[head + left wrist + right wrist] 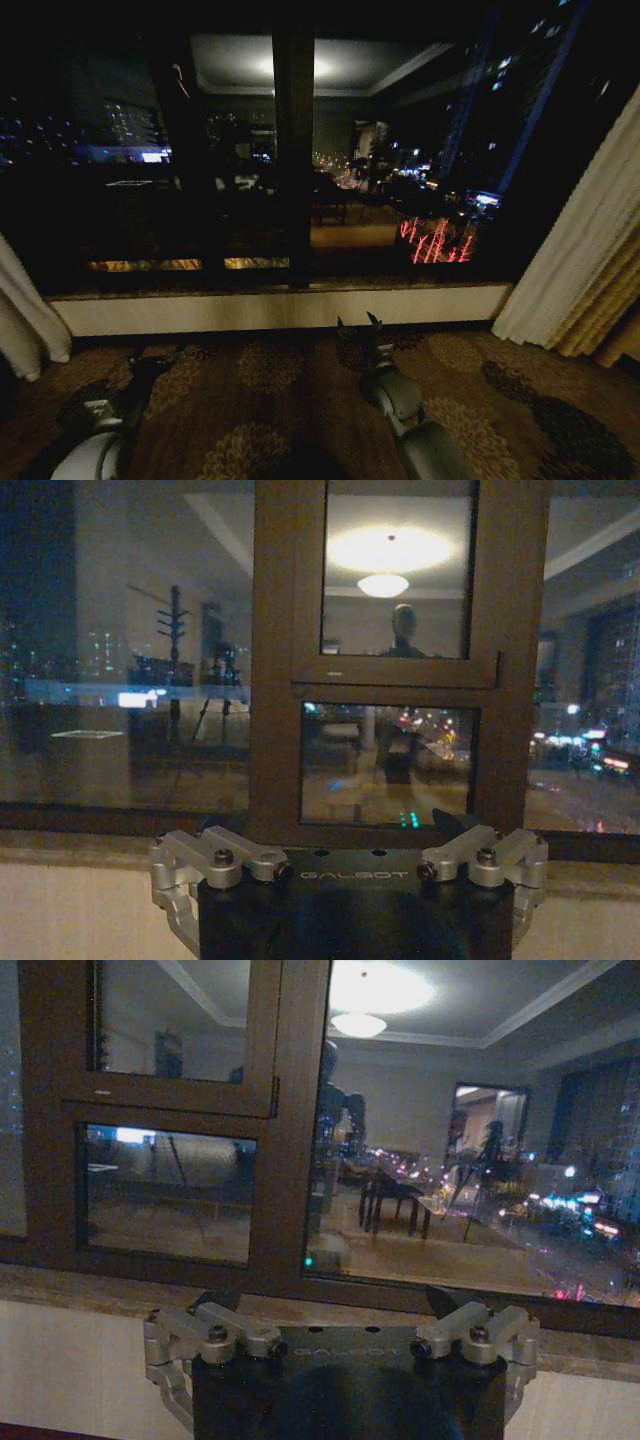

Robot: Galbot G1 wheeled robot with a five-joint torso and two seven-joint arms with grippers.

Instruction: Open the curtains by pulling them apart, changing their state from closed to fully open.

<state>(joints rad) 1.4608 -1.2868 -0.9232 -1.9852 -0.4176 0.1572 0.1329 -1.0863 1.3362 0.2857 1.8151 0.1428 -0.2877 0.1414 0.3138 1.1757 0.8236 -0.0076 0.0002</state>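
Seeing dark window (230,150) across far wall, city lights beyond, ceiling lamp (390,550) reflected in glass. Brown window frame (285,660) upright at centre. Pale sill (270,308) runs left to right below glass. Patterned carpet (270,400) near me. Golden-brown drape (605,310) bunched at far right.

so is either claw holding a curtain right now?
No: in the head view both the left claw and right claw hang low over the carpet, apart from the curtains at the window's sides.
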